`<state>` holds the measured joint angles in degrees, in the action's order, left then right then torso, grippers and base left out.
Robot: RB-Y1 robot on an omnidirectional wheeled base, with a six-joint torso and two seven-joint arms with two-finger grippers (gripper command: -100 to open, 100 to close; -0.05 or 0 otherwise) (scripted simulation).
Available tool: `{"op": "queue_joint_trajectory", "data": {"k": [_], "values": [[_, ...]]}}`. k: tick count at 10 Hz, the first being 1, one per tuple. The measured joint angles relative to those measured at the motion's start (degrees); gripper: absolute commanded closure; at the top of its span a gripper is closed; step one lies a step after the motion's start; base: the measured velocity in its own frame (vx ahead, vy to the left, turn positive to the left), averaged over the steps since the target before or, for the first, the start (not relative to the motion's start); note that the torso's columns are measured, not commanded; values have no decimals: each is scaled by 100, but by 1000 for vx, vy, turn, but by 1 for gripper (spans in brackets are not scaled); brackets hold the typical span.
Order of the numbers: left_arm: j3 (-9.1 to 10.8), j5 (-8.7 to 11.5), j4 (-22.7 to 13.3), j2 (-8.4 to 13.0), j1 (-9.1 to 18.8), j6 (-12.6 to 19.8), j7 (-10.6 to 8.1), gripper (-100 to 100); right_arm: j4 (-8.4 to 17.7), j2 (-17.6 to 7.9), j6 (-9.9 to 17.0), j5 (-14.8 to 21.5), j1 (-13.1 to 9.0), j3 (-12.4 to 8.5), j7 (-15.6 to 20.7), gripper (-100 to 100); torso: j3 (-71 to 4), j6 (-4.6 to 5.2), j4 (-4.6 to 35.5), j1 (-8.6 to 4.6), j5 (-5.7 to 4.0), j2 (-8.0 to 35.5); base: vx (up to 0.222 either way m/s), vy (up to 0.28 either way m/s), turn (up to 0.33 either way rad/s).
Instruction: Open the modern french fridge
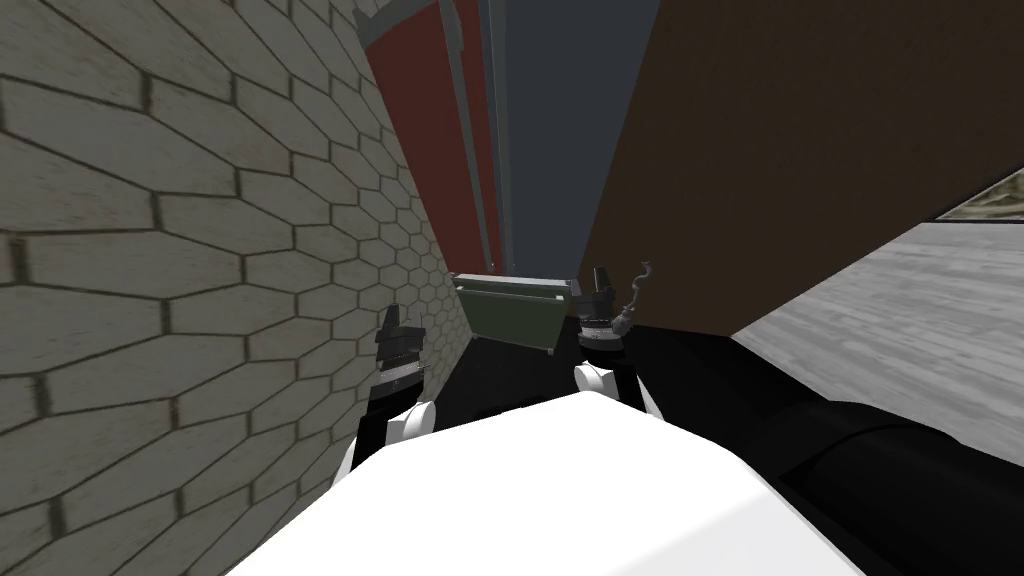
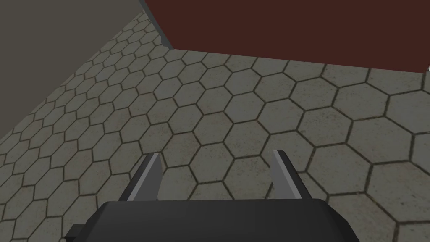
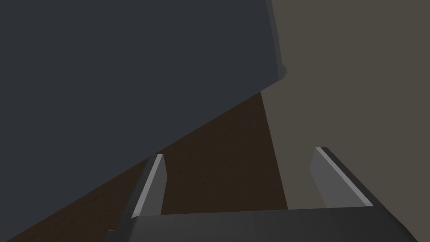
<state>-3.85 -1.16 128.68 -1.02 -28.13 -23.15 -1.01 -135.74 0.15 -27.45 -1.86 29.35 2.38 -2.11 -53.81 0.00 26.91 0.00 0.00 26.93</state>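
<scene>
The fridge shows as a dark red front (image 1: 425, 130) with long grey vertical handles (image 1: 468, 130), beside a dark blue-grey panel (image 1: 555, 130). Below them an olive-green box-like drawer (image 1: 510, 308) juts toward me. My left gripper (image 1: 392, 318) hangs by the hexagon-tiled wall, left of the drawer. In its wrist view it (image 2: 216, 154) is open and faces the tiles, with the red front (image 2: 294, 29) beyond. My right gripper (image 1: 600, 278) is at the drawer's right end. It (image 3: 240, 153) stands open toward the blue-grey panel (image 3: 126, 84), holding nothing.
A hexagon-tiled wall (image 1: 180, 250) runs close along my left. A tall brown panel (image 1: 800, 150) stands to the right, with a grey plank floor (image 1: 900, 320) past it. A black area (image 1: 800, 420) lies low on the right.
</scene>
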Motion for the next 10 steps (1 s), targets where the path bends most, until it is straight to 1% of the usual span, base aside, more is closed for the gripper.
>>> {"op": "queue_joint_trajectory", "data": {"k": [2, 3, 4, 5, 7, 8, 9, 10], "values": [[0, 0, 0, 0, 0, 0, 0, 0, 0, 0, 0, 0, 0, 0, 0, 0, -1691, 0, 846, 0, 0, 846, 0, 0, 0], [0, 0, 0, 0, 0, 0, 0, 0, 0, 0, 0, 0, 0, 0, 0, -100, -2538, 0, 1269, 0, 0, 1269, 5, 5, 54], [0, 0, -2, 0, 0, 0, 0, 0, 17, -91, 25, 16, 5, -6, 16, -100, -2932, -1, 1458, 2, 1, 1462, 0, 12, 85], [0, 0, -3, 0, -1, 1, 0, 0, 55, -211, 64, 44, 7, -15, 47, -100, -3044, -1, 1514, 3, 1, 1516, -2, 17, 84], [0, 0, -3, 0, -1, 1, 0, 0, 192, -465, 209, 127, -61, -57, 148, -100, -3075, -1, 1535, 4, 1, 1533, 2, 24, 129], [0, 0, -3, 0, -1, 1, 0, 0, 249, -642, 281, 146, -37, -132, 179, -100, -3076, 1, 1536, 1, 0, 1535, 3, 28, 148], [0, 0, -3, 0, -1, 1, 0, 0, 382, -794, 322, 193, -42, -180, 229, -100, -3075, 0, 1537, 1, 0, 1536, -1, 37, 159], [-1, 0, -3, 0, -1, 1, 0, 0, 446, -935, 426, 259, -43, -209, 306, -100, -3075, 0, 1538, 4, 1, 1537, 2, 38, 166]]}}
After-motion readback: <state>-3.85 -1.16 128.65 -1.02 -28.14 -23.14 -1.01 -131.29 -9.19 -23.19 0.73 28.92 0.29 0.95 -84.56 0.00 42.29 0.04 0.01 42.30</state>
